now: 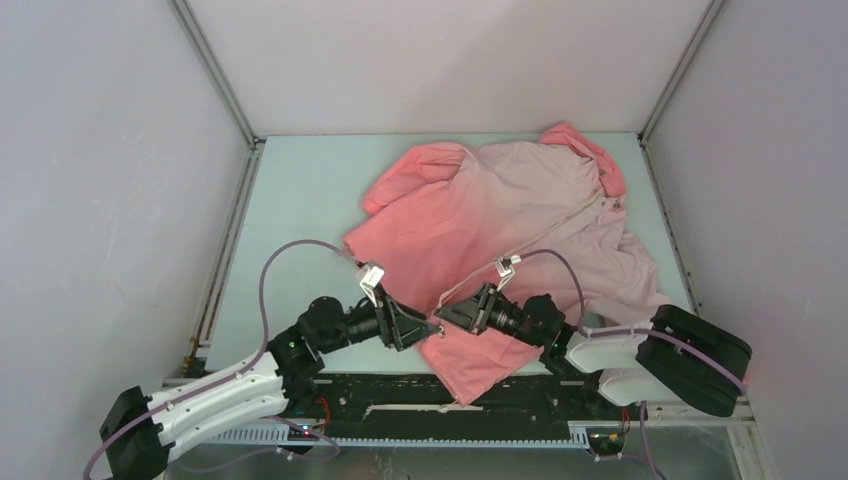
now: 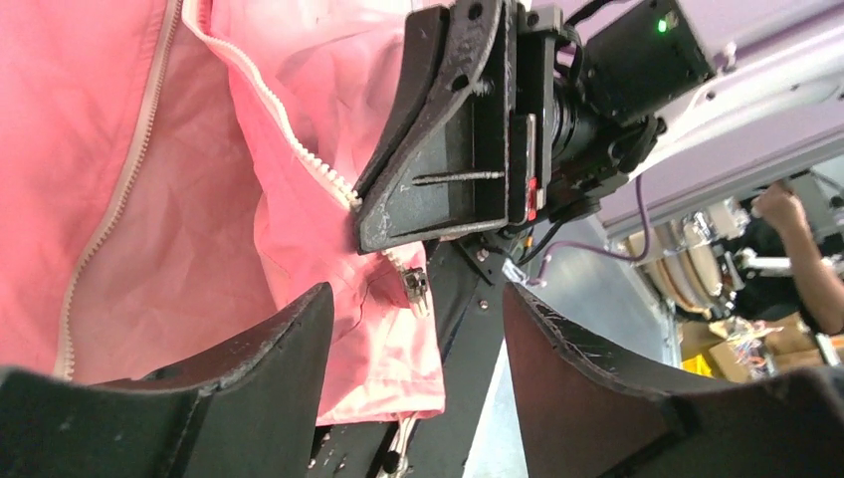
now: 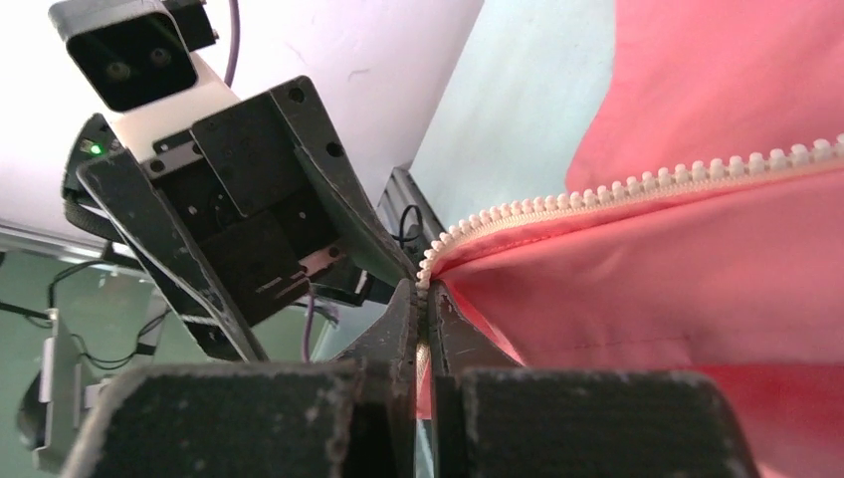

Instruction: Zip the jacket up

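Observation:
The jacket [image 1: 500, 210] lies spread on the table, coral pink fading to pale pink, its light zipper [image 1: 560, 230] running diagonally and open. My right gripper [image 1: 443, 313] is shut on the zipper's toothed edge [image 3: 597, 194] near the lower hem; the fingers [image 3: 398, 319] pinch the tape. My left gripper [image 1: 428, 328] faces it, open, its fingers [image 2: 289, 339] on either side of the hem corner. The metal slider [image 2: 416, 287] hangs there, untouched, just below the right gripper [image 2: 438, 149].
Pale green table [image 1: 300, 200] with white walls on three sides. A black rail [image 1: 420, 392] runs along the near edge under the hem. The jacket's hood [image 1: 590, 150] lies at the back right, with a sleeve [image 1: 640, 270] at the right.

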`<control>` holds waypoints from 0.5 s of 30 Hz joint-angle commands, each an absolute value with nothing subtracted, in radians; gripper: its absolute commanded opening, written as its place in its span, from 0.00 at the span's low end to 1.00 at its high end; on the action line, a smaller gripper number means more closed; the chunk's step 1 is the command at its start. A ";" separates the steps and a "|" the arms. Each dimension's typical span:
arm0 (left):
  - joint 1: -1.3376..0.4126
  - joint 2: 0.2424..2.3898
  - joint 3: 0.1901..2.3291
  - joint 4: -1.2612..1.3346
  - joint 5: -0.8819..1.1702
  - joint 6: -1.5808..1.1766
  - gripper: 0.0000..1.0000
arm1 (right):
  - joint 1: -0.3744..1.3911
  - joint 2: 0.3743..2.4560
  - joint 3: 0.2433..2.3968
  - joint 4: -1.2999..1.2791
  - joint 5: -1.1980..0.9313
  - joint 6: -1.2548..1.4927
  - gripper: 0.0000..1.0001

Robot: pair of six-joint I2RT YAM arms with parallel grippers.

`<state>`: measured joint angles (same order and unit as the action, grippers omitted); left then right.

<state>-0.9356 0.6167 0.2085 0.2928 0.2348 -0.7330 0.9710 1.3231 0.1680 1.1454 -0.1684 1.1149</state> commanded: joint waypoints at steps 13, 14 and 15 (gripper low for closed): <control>-0.553 0.628 0.223 -0.063 0.230 -0.986 0.63 | 1.009 1.238 0.149 0.971 0.072 1.062 0.00; -0.552 0.627 0.227 -0.086 0.207 -0.985 0.61 | 1.013 1.225 0.150 0.947 0.088 1.067 0.00; -0.552 0.624 0.229 -0.104 0.187 -0.987 0.59 | 1.018 1.212 0.150 0.929 0.099 1.064 0.00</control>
